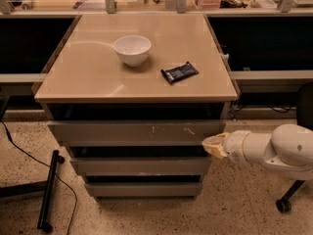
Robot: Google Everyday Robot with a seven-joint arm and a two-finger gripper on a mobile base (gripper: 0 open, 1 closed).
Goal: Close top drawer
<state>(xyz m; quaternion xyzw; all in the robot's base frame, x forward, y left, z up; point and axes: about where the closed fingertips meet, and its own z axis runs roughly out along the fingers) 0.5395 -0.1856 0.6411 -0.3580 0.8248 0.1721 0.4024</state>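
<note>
The top drawer (pixel 132 131) stands shut, stretching left from the hand (pixel 213 146) at its front's lower right corner. Whether the hand is open or closed cannot be told. Above it, the worktop (pixel 98 77) carries a white bowl (pixel 132 49) and a dark packet (pixel 179 72), both up-left.

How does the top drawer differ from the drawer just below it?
The top drawer is wider, nearly as wide as the tabletop; the middle drawer is narrower. The top drawer sits flush with the middle drawer. Both are grey and handle-less. The gripper is by the top drawer's lower right corner.
</note>
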